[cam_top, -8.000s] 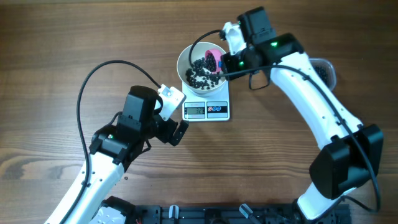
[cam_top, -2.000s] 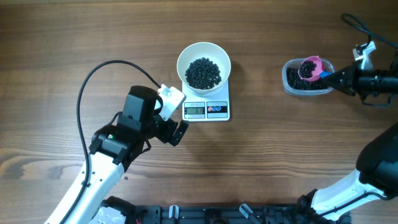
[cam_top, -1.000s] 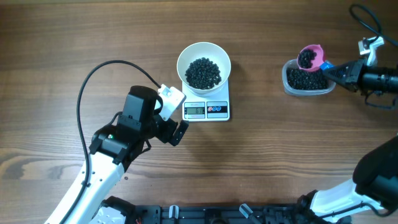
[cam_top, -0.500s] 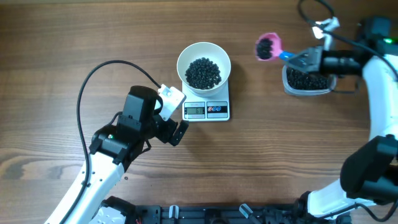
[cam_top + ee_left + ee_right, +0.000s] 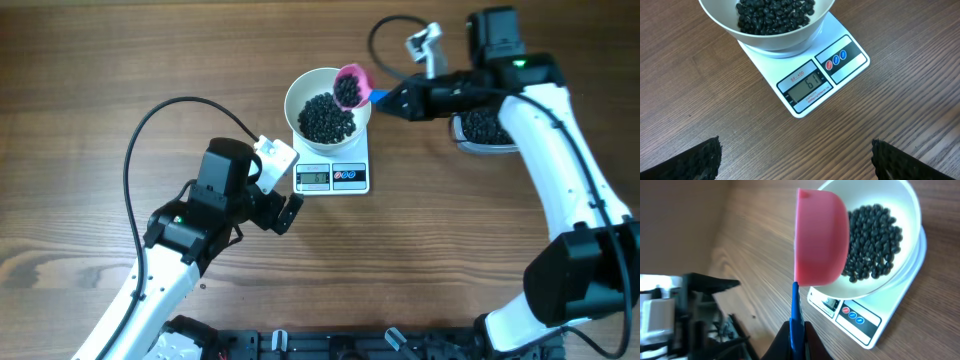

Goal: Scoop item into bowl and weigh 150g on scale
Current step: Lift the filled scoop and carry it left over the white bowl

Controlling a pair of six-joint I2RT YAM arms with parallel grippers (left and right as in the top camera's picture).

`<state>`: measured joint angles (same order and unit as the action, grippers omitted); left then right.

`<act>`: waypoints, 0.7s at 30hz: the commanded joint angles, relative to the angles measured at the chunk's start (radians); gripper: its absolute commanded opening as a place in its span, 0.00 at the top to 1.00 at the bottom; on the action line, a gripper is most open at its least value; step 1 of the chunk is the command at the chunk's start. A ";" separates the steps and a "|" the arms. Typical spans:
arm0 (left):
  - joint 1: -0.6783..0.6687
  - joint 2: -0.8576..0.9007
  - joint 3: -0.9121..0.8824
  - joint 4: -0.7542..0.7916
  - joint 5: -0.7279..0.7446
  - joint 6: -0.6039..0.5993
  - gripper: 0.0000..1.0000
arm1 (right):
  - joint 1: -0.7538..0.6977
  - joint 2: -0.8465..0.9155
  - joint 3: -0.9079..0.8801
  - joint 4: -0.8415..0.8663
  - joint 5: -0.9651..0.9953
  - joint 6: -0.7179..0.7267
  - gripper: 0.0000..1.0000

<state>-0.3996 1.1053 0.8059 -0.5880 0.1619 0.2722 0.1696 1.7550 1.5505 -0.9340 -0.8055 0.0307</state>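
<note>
The white bowl point(image 5: 292, 100) stands on the small white scale point(image 5: 350, 177) and holds a heap of black beans point(image 5: 325, 117). A pink scoop point(image 5: 349, 87) with a blue handle, loaded with beans, hangs over the bowl's right rim. My right gripper point(image 5: 393, 100) is shut on that handle point(image 5: 795, 315). In the right wrist view the scoop point(image 5: 821, 237) is seen from beneath, overlapping the bowl point(image 5: 905, 210). My left gripper point(image 5: 795, 160) is open and holds nothing, hovering over bare wood just in front of the scale point(image 5: 840, 65), whose display reads 61.
A clear plastic tub point(image 5: 485, 128) of beans sits right of the scale, partly under my right arm. A black cable point(image 5: 150, 125) loops over the table to the left. My left arm's body fills the lower left.
My right arm swung left, carrying the loaded scoop from above the tub to over the bowl's right rim. The left arm has stayed still.
</note>
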 commanded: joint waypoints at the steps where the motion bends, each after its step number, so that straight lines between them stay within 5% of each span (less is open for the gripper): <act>1: 0.004 0.004 -0.004 0.000 0.005 0.009 0.00 | 0.068 -0.024 0.003 0.006 0.190 0.026 0.96; 11: 0.005 0.004 -0.004 0.000 0.005 0.009 0.00 | 0.171 -0.023 0.003 0.020 0.511 0.014 0.96; 21: 0.004 0.004 -0.004 0.000 0.005 0.009 0.00 | 0.246 -0.002 0.003 0.090 0.632 -0.084 0.96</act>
<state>-0.3996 1.1053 0.8059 -0.5880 0.1619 0.2722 0.4065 1.7550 1.5505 -0.8505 -0.2405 -0.0113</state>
